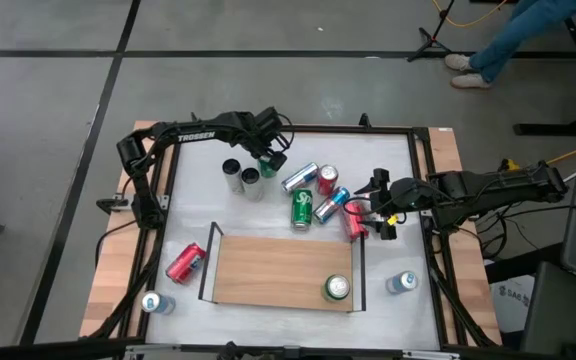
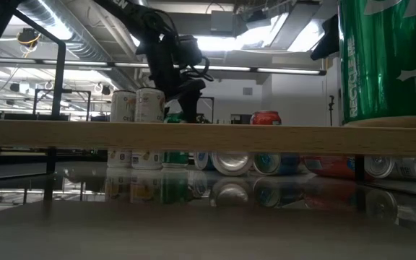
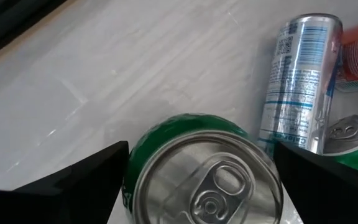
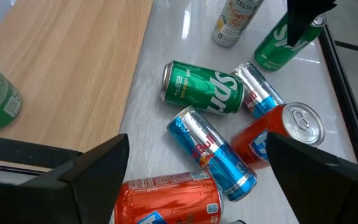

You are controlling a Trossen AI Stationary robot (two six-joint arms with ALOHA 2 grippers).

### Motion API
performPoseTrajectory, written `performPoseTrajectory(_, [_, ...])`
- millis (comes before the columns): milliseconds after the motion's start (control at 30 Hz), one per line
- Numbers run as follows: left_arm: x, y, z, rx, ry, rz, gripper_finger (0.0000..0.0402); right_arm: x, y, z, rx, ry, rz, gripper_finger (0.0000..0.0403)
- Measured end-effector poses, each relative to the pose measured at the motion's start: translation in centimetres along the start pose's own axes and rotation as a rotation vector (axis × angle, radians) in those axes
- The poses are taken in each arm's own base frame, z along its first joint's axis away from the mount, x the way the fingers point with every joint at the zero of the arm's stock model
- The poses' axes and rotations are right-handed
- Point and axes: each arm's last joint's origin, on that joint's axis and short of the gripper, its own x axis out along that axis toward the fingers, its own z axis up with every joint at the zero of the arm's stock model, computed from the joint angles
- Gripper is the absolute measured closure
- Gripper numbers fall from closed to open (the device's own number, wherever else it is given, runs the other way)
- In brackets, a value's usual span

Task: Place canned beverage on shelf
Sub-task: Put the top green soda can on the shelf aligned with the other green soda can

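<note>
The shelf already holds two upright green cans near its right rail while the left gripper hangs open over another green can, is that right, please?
Not quite: the shelf holds one upright green can, as the high view shows. The left gripper does hang open over another green can.

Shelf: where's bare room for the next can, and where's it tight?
The shelf is bare wood from its left rail to the lone green can by the right rail. Crowded: the lying cans behind it, such as the green Sprite can, between the left pincer and right pincer.
</note>
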Motion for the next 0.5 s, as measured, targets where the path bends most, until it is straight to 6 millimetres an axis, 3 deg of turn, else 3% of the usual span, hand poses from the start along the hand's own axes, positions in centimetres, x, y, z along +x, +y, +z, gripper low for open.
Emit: performPoseTrajectory(500, [0.0, -2.5, -1.2, -0.131, -0.066, 0.134, 0.0012, 0.0, 0.0, 0.0, 0.0, 0.0, 0.0, 0.0036])
